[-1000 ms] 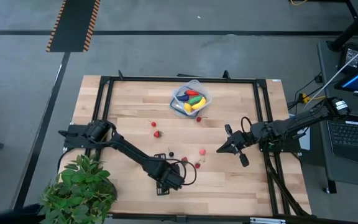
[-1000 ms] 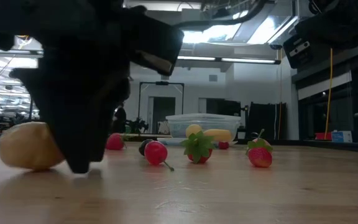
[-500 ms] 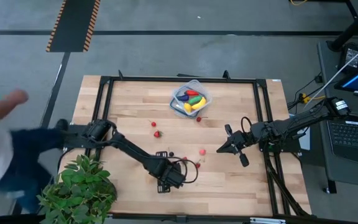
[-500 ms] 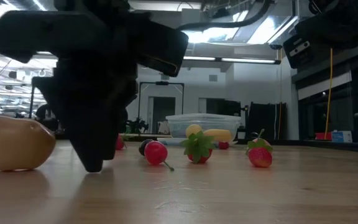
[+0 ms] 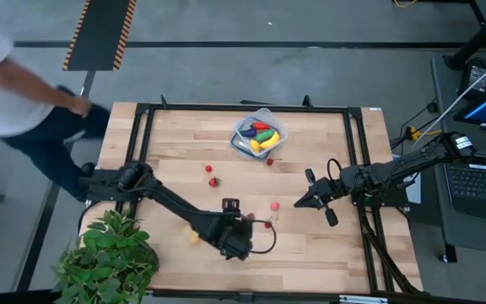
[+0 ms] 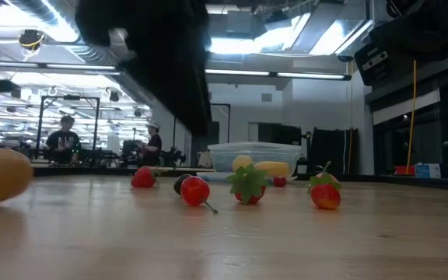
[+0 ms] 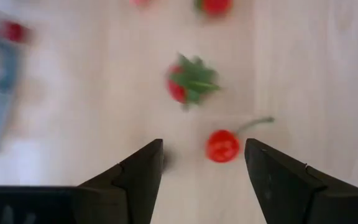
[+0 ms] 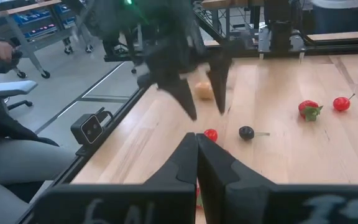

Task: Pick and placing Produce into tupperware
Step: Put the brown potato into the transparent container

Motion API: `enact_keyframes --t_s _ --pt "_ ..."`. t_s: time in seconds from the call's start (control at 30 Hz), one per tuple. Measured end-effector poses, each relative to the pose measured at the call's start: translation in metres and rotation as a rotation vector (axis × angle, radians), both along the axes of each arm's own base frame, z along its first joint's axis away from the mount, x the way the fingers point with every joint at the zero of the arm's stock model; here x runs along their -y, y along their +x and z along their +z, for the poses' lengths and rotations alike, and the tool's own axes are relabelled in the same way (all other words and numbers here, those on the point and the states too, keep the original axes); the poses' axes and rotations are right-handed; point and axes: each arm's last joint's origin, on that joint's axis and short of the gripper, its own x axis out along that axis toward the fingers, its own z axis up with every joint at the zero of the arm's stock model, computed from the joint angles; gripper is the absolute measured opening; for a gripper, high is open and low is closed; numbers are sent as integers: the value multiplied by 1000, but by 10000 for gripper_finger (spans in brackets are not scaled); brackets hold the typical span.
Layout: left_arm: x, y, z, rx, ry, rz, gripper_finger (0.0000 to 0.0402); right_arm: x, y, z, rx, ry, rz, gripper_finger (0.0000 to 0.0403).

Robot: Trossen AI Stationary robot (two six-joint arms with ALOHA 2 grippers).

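While the left hand is hovering with fingers spread over a red cherry (near side of the desk), the right hand is waiting clenched, and the tupperware is sitting at the far edge.

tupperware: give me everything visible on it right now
The tupperware is a small clear, bluish-grey plastic container, square with rounded corners, sitting upright and lidless on the wooden table near its far edge, about mid-width. It holds several produce pieces: yellow, green and red ones show through the open top. A small red berry lies on the table just outside it. In the low view it stands behind the scattered berries. Neither gripper is near it.
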Motion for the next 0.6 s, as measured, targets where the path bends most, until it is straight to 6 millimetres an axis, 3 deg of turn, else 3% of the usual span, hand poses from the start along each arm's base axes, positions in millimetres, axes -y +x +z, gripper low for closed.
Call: enact_keyframes --t_s 0.33,0.43,0.6 --pt "19 -77 72 180 159 178 220 -1 3 -2 -2 -1 1 4" --pt "21 -93 77 103 89 233 220 -2 6 -2 19 2 1 4" --pt "17 -102 67 -32 67 288 220 -3 10 -3 30 9 1 4"
